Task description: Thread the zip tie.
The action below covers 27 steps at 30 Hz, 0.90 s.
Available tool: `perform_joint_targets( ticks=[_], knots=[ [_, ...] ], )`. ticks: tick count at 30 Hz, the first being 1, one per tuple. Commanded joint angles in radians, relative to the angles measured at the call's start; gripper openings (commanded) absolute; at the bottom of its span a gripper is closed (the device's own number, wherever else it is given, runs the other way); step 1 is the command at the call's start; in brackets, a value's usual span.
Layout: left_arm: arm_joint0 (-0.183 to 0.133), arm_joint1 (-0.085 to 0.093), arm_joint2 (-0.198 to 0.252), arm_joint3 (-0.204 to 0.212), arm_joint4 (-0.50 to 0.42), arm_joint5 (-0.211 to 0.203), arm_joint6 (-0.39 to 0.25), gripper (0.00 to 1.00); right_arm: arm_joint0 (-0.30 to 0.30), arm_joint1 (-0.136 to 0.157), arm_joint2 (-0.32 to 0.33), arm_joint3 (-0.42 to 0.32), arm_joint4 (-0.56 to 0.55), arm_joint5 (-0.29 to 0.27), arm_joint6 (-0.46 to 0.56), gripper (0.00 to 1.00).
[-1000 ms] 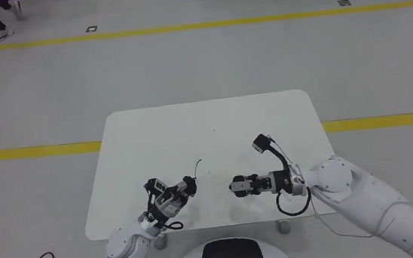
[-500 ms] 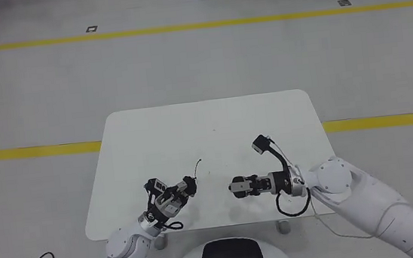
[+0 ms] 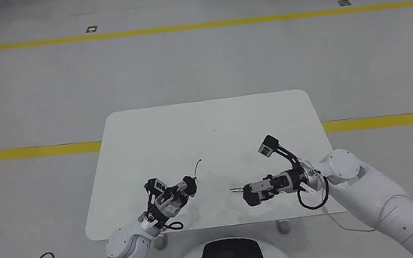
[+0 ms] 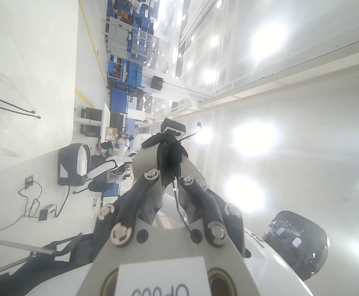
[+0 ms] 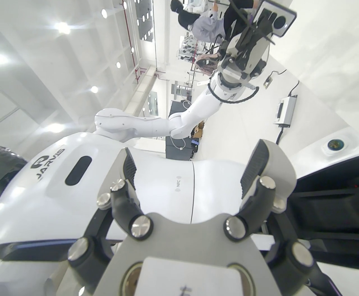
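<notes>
Left gripper (image 4: 169, 159) clamped tight on zip tie (image 4: 199, 124), end poking past fingertips. Right gripper (image 5: 193, 159) spread wide, holding nothing, over table (image 3: 191, 123).

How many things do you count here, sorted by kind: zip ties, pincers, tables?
Zip ties: 3, the held zip tie and the two loose zip ties lying on the table.
Pincers: 2, the left pincer shut on the held tie, and the right pincer open.
Tables: 1, the white table.
Total: 6.
</notes>
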Motion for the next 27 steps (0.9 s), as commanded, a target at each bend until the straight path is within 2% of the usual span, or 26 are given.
perform_joint_targets(
  ticks=[1, 9, 11, 14, 19, 23, 25, 27],
  knots=[
    [0.0, 0.0, 0.0, 0.0, 0.0, 0.0, 0.0, 0.0, 0.008, -0.006, 0.002, 0.018, 0.004, 0.0, 0.039, 1.0],
    [0.0, 0.0, 0.0, 0.0, 0.0, 0.0, 0.0, 0.0, 0.008, -0.006, 0.002, 0.018, 0.004, 0.0, 0.039, 1.0],
    [-0.003, -0.003, 0.011, -0.004, -0.026, 0.002, 0.013, 0.0, 0.006, -0.007, 0.002, 0.016, 0.009, 0.0, 0.032, 1.0],
    [-0.003, -0.007, 0.033, 0.01, -0.067, -0.016, -0.023, 0.0, -0.016, -0.02, 0.01, 0.022, 0.114, 0.0, 0.036, 1.0],
    [-0.019, -0.029, 0.061, 0.062, -0.159, -0.016, -0.117, 0.0, -0.024, -0.062, 0.007, 0.126, 0.234, 0.0, 0.121, 1.0],
    [-0.046, -0.057, 0.071, 0.126, -0.197, -0.016, -0.169, 0.0, -0.007, -0.108, -0.021, 0.204, 0.271, 0.0, 0.121, 1.0],
    [-0.058, -0.069, 0.069, 0.15, -0.192, -0.016, -0.168, 0.0, 0.003, -0.127, -0.033, 0.242, 0.296, 0.0, 0.121, 1.0],
    [-0.064, -0.074, 0.066, 0.155, -0.173, -0.016, -0.16, 0.0, 0.007, -0.129, -0.033, 0.248, 0.292, 0.0, 0.121, 1.0]
  ],
)
